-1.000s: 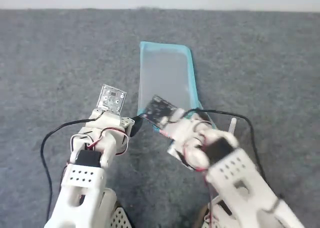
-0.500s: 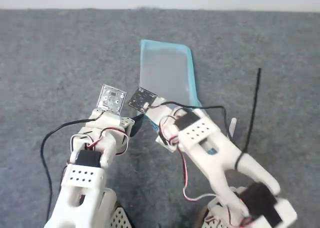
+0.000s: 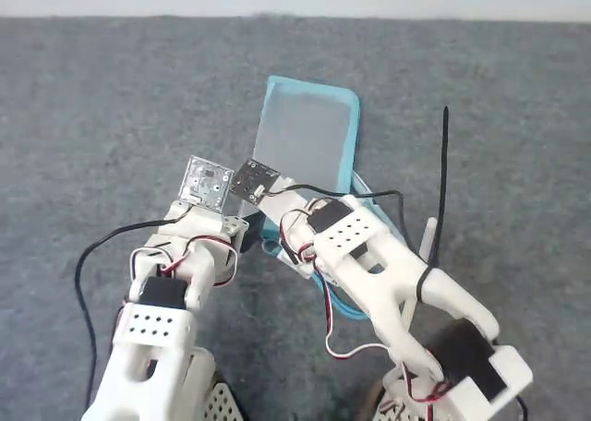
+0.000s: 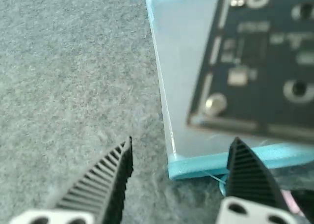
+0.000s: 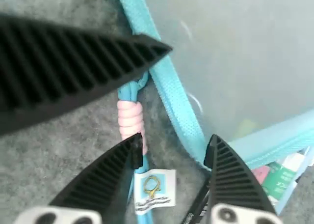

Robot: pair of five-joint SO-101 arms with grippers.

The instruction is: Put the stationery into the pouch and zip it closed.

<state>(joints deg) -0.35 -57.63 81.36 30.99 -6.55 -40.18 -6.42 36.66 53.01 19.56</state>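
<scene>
Pouch [image 3: 309, 135], frosted with teal edging, has shifted slightly rightward since before. Left gripper [image 4: 181, 145] and right gripper [image 5: 174, 144] both gape, empty.

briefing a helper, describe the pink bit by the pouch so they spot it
On the grey mat lies a translucent pouch with teal edging. Beside its edge a teal cord carries a ribbed pink wrap, next to a white tag.

Left hand [image 4: 183, 141] fingers spread, straddling pouch [image 4: 181, 71] corner; circuit board [image 4: 260, 62] above pouch; grey carpet [image 4: 73, 62].
</scene>
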